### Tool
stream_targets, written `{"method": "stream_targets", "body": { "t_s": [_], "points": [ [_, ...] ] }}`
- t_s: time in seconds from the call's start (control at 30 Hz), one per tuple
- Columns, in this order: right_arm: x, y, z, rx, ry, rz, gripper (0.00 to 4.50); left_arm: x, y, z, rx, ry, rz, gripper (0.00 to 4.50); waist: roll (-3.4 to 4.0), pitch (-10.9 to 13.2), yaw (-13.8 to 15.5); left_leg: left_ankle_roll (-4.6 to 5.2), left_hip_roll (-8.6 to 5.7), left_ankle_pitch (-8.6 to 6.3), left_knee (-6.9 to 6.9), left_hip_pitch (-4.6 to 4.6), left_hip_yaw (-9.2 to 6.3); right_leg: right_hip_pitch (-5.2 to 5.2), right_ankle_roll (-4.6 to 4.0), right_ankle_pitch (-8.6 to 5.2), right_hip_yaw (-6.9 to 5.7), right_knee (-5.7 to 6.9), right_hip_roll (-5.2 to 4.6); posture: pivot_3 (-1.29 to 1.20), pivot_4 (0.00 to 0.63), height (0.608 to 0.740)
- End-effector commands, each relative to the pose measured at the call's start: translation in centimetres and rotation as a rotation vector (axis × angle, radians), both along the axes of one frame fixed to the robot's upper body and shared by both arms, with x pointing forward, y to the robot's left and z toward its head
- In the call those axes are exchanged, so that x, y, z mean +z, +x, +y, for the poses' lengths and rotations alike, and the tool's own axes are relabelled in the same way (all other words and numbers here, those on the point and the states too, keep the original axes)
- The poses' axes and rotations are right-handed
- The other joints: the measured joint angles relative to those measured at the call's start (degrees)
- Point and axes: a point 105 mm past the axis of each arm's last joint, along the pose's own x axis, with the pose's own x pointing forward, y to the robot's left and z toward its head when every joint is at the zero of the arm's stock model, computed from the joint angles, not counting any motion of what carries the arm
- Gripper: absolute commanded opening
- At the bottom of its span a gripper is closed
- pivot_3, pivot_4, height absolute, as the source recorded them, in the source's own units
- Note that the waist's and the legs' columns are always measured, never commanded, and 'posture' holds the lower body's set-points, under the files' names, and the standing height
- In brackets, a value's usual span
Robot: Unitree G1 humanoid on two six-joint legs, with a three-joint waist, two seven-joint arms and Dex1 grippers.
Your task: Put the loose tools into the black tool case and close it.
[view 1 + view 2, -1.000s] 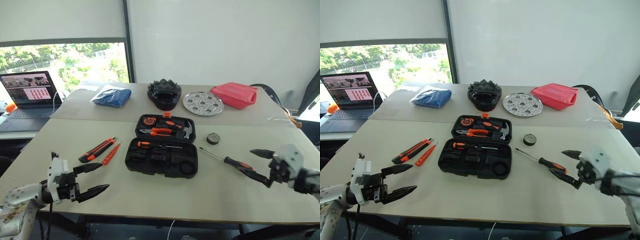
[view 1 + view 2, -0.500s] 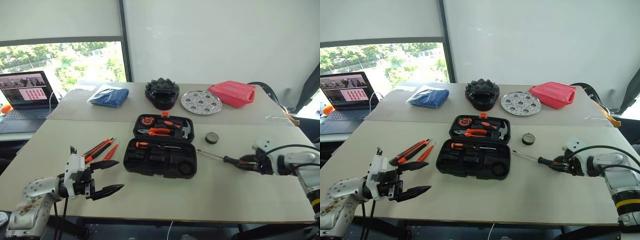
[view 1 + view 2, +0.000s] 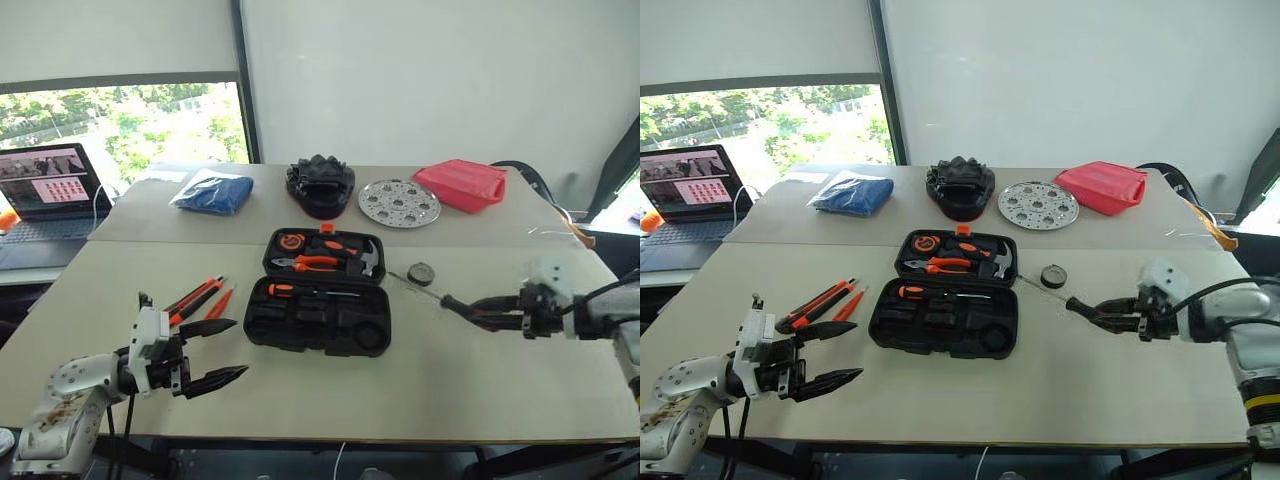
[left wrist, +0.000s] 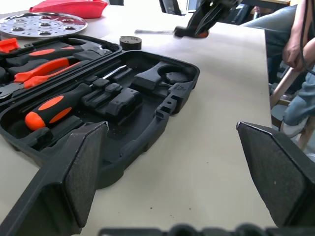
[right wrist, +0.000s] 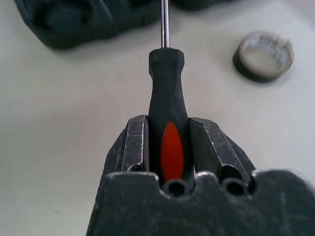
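Left eye view. Black tool case (image 3: 318, 294): open flat at the middle of the desk (image 3: 430, 380), lid half on the far side holding pliers and a hammer, near half holding one seated screwdriver above empty recesses. Right hand (image 3: 478, 308): clamped on the handle of a long screwdriver (image 3: 440, 298), shaft pointing toward the case, tip just beside the small dark round disc (image 3: 421, 273). Left hand (image 3: 214, 352): fingers spread wide, empty, near the front edge of the desk. Utility knife (image 3: 193, 298) and slim orange pen-like tool (image 3: 220, 301): side by side, to the left of the case.

Right eye view. Same layout. Far side of the desk: perforated silver disc (image 3: 1039, 204), red item (image 3: 1103, 187), black lumpy object (image 3: 959, 187), blue wrapped bundle (image 3: 853, 194), laptop (image 3: 685, 183); none part of the job.

Left wrist view. Case recesses close up, seated screwdriver handle at the near end.

Right wrist view. Handle sits centred between both pads, orange inlay facing up; grip appears square and secure.

Step in hand, as judged: carry the held screwdriver to a free long recess. Advice: keep the shaft level and parallel to the seated one, lower the handle end first, release only once it rests in the moulding, and avoid nudging the disc.
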Motion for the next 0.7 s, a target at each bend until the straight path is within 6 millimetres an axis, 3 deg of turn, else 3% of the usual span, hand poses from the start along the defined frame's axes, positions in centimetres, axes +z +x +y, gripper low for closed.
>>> {"method": "stream_targets", "body": {
  "t_s": [0.03,0.13,0.33,0.43,0.7],
  "points": [
    [2.7,0.1,4.5,0.12,0.018,-0.026,0.9,0.9,0.2,0.6,0.049,-0.048,-0.027,4.5,-0.03,0.01,-0.23,0.0,0.02,0.0,0.0,0.03,0.0,0.01,-0.04,0.02,0.0,0.01,0.02,0.0,0.15,0.74],
    [2.1,1.6,9.8,0.195,-0.023,-0.011,0.9,0.8,0.5,1.2,0.105,-0.071,-0.03,4.5,-0.06,0.03,-1.17,-0.01,0.06,0.0,0.01,0.14,0.02,0.02,-0.1,0.06,0.03,0.03,0.06,0.0,0.15,0.74],
    [0.5,4.3,15.2,0.233,-0.149,-0.002,0.9,0.5,0.4,1.9,0.165,-0.081,-0.028,4.5,-0.08,0.04,-0.51,-0.04,-0.01,0.03,0.01,-0.29,-0.09,-0.45,-0.11,0.1,-0.02,0.12,0.02,0.0,0.15,0.74],
    [-0.4,5.6,16.3,0.227,-0.23,0.009,0.9,0.5,0.2,1.8,0.177,-0.084,-0.034,4.5,-0.08,0.04,0.2,-0.09,-0.06,0.06,0.08,-0.91,-0.29,-1.12,-0.05,0.19,-0.03,0.17,-0.06,0.0,0.15,0.74],
    [-2.1,6.6,16.7,0.252,-0.318,0.043,0.9,0.2,-0.5,1.6,0.199,-0.084,-0.03,4.5,-0.07,0.03,0.69,-0.1,-0.14,0.06,0.04,-1.11,-0.47,-1.23,-0.06,0.22,-0.7,0.08,-0.57,0.0,0.15,0.74]
  ]
}}
